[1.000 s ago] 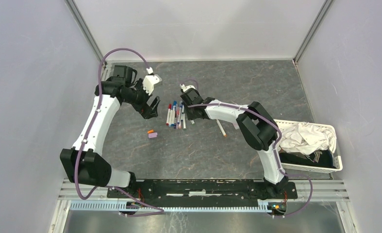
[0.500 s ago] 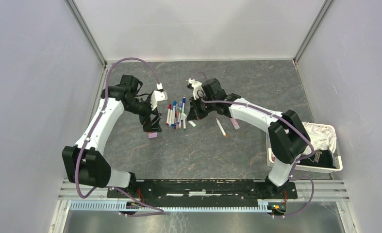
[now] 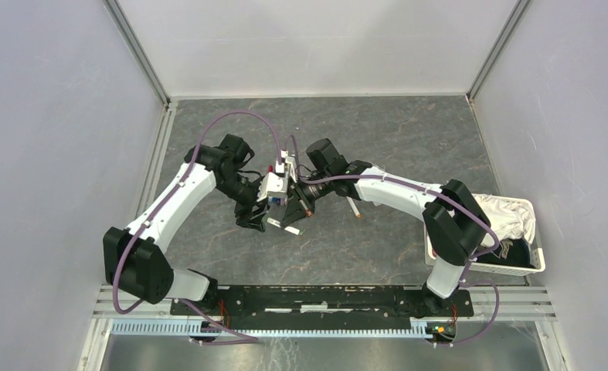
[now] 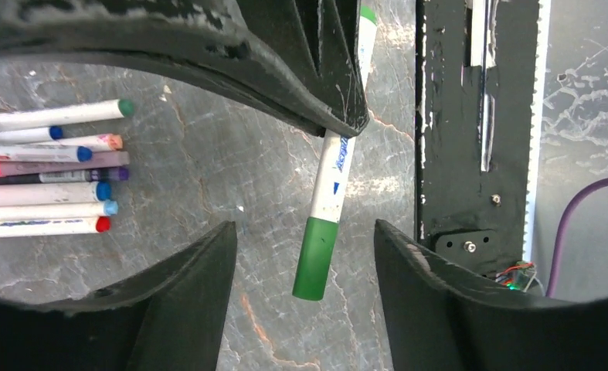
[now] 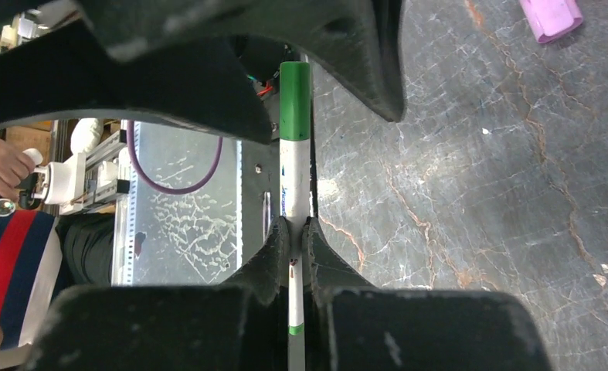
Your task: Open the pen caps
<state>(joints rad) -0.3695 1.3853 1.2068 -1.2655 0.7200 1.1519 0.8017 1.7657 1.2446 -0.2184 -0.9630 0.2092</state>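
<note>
My right gripper (image 5: 294, 224) is shut on the white barrel of a pen (image 5: 293, 174), held above the table. In the right wrist view the pen's green cap (image 5: 295, 100) points away from the fingers. The left wrist view shows that same green cap (image 4: 314, 259) between the jaws of my left gripper (image 4: 302, 232), which is open with a gap on each side of the cap. Seen from above, both grippers meet over the table's middle, around the pen (image 3: 283, 226). Several more capped pens (image 4: 45, 170) lie in a row on the table.
A loose pen (image 3: 353, 207) lies right of the grippers. A pink cap (image 5: 551, 15) rests on the stone-patterned table. At the right edge stands a white basket (image 3: 534, 267) holding crumpled cloth. The black base rail (image 3: 316, 297) runs along the near edge.
The right gripper has lifted the green-capped pen from the row and carried it toward the near middle. The left gripper swung in around the cap, its jaws narrowing.
</note>
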